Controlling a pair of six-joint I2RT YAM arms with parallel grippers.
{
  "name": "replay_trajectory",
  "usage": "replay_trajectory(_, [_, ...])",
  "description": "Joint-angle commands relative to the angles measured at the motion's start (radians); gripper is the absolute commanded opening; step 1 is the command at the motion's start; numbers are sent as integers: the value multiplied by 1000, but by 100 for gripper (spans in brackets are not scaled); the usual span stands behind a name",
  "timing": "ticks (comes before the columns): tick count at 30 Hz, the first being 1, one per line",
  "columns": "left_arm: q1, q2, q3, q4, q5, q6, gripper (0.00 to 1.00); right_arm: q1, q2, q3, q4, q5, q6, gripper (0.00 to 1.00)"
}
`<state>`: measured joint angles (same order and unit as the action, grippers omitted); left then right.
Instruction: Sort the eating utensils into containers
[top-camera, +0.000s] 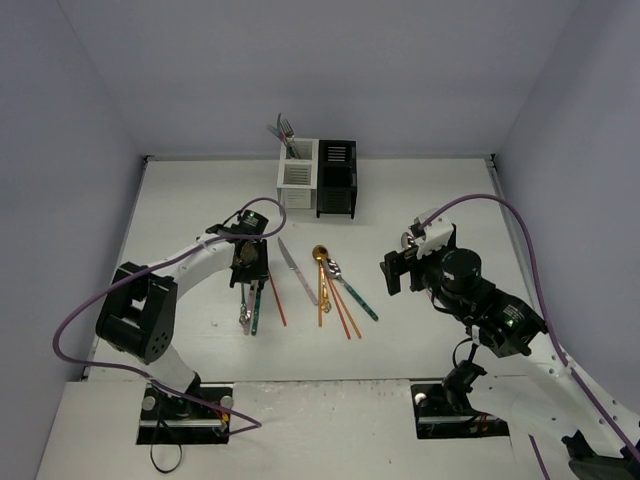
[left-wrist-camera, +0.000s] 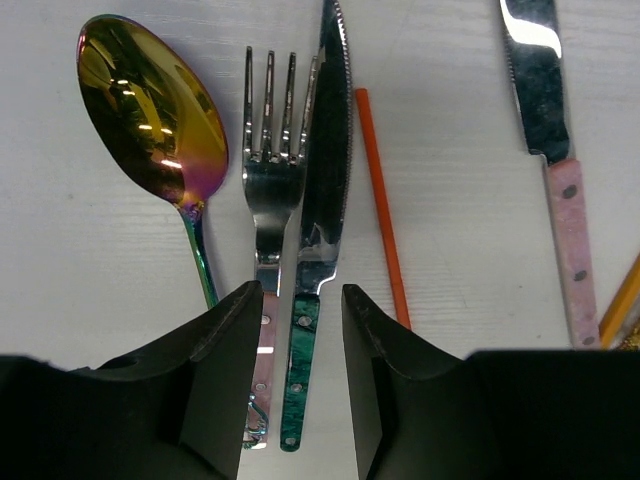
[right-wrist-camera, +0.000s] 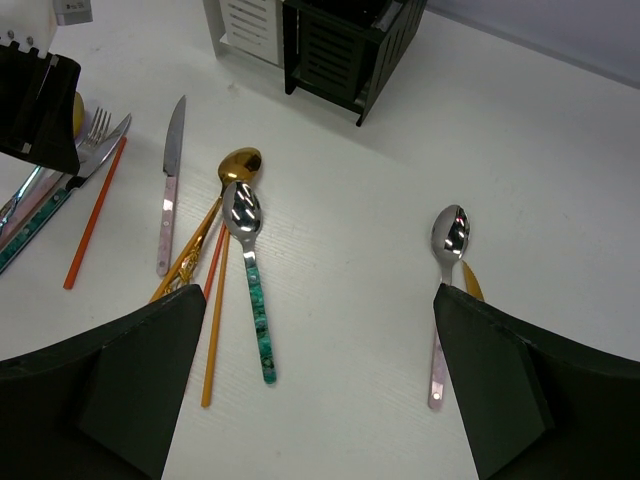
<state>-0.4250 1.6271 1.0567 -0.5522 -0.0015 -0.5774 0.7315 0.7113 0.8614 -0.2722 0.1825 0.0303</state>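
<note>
White worktop (top-camera: 400, 190) under pale walls carries the whole job. Your left claw (left-wrist-camera: 300, 300) sits low over a tight group of eating utensils on the left side, jaws apart and straddling two handles at once: the pink-handled fork (left-wrist-camera: 268, 200) and the teal-handled knife (left-wrist-camera: 325, 160), which lie side by side and touch. That looks like the trouble, since clamping here would probably take both or pinch one and skew the other. Shift until a single handle lies between the fingers, square to them, and grip it mid-handle so it does not swing on the way over. A rainbow spoon (left-wrist-camera: 150, 110) lies just left of the fork and an orange chopstick (left-wrist-camera: 380, 220) just right of the knife, so steer the fingertips clear of both. The white caddy (top-camera: 297, 178), with a few utensils (top-camera: 285, 130) standing in it, and the black caddy (top-camera: 337, 180) stand joined at the far edge. Your right claw (right-wrist-camera: 318, 298) is spread wide and empty near a teal-handled spoon (right-wrist-camera: 255, 300) and a silver spoon (right-wrist-camera: 450, 232).
</note>
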Motion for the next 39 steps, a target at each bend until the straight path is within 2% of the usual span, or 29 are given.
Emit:
replay_trajectory(1, [23, 4, 13, -12, -38, 16, 34, -7, -3, 0, 44, -4, 13, 96])
replay_trajectory(14, [46, 102, 8, -20, -25, 37, 34, -7, -10, -12, 42, 8, 13, 96])
replay_trajectory(20, [94, 89, -1, -20, -15, 59, 26, -9, -13, -18, 41, 12, 10, 96])
replay_trajectory(31, [99, 83, 0, -25, 15, 90, 25, -7, -5, -18, 41, 18, -1, 96])
replay_trajectory(34, [86, 105, 13, -23, 37, 75, 21, -7, -4, -19, 41, 19, -1, 96])
replay_trajectory(38, [58, 112, 35, -24, 41, 53, 2, -7, -3, -17, 41, 24, -6, 96])
replay_trajectory(39, [52, 104, 41, -25, 40, 51, 0, -7, -3, -16, 41, 25, -7, 96])
